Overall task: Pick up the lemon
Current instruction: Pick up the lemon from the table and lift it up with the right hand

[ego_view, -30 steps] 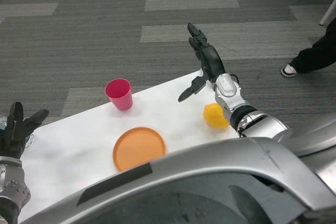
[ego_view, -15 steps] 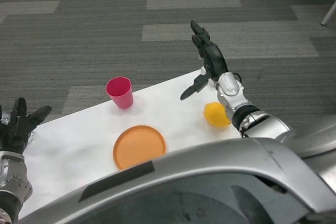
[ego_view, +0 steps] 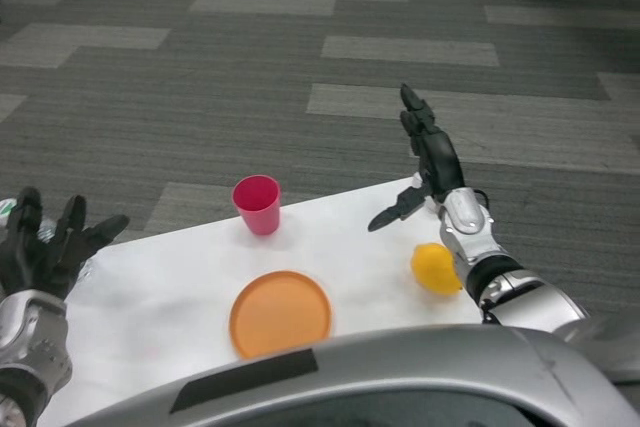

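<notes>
lemon (ego_view: 433, 268): on my worktop (ego_view: 150, 297), at 4 o'clock.
right hand (ego_view: 432, 159): fingers spread, empty, above lemon.
left hand (ego_view: 45, 247): fingers spread, empty, at 8 o'clock.

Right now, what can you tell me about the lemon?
The lemon is bright yellow, rounded and smooth-looking, with a slightly pointed lower end. It lies on the white table near its right edge, to the right of the orange plate and apart from it. The right hand is raised beyond it with fingers spread, not holding it. The silver forearm sits right beside the lemon; whether they touch cannot be told.
</notes>
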`<action>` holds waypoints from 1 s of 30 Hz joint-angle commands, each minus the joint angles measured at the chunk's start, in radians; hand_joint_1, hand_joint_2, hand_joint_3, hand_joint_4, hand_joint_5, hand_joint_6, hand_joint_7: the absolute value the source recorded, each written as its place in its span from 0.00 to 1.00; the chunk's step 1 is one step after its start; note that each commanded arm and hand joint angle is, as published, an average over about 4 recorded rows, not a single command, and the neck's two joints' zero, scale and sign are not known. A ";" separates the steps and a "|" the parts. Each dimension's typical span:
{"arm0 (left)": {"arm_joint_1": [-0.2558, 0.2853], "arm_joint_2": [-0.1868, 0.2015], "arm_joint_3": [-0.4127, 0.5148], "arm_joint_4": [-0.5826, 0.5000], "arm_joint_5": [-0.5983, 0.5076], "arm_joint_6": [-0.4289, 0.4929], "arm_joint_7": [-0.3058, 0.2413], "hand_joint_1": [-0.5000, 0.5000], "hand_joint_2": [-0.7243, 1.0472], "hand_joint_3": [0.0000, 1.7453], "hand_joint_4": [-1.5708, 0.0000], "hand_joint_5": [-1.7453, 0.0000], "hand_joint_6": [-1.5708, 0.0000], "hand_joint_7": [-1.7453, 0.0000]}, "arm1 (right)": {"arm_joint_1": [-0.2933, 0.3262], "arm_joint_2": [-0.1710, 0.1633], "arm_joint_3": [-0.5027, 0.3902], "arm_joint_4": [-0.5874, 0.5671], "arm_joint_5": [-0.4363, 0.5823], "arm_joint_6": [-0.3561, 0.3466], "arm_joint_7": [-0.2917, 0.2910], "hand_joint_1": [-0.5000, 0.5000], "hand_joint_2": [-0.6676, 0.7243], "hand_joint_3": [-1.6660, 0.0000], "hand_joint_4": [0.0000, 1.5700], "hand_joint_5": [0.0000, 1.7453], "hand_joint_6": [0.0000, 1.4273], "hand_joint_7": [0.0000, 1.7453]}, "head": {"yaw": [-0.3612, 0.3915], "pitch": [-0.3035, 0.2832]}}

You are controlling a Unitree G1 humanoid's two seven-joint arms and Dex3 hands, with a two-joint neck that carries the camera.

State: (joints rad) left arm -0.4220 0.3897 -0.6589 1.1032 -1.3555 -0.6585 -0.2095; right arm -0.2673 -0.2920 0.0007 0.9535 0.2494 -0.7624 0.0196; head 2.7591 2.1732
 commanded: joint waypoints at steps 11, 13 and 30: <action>-0.003 0.003 -0.004 0.004 0.001 0.004 0.004 1.00 1.00 0.05 1.00 1.00 1.00 1.00 | 0.013 -0.007 -0.034 -0.021 0.001 -0.002 0.006 0.21 0.68 0.90 0.00 0.17 0.00 0.00 | -0.261 -0.026; -0.004 0.003 -0.005 0.004 0.001 0.004 0.003 1.00 1.00 0.05 1.00 1.00 1.00 1.00 | 0.016 -0.006 -0.039 -0.026 0.002 -0.002 0.008 0.21 0.68 0.90 0.00 0.17 0.00 0.00 | -0.251 -0.029; -0.001 0.006 0.004 0.004 0.001 0.007 0.002 1.00 1.00 0.05 1.00 1.00 1.00 1.00 | 0.299 -0.026 -0.256 -0.280 0.004 0.011 0.152 0.21 0.59 0.88 0.00 0.17 0.00 0.00 | -0.282 -0.041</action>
State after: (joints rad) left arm -0.4213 0.3910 -0.6587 1.1030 -1.3556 -0.6569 -0.2095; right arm 0.0070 -0.3179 -0.2316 0.7035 0.2500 -0.7509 0.1710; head 2.4850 2.1340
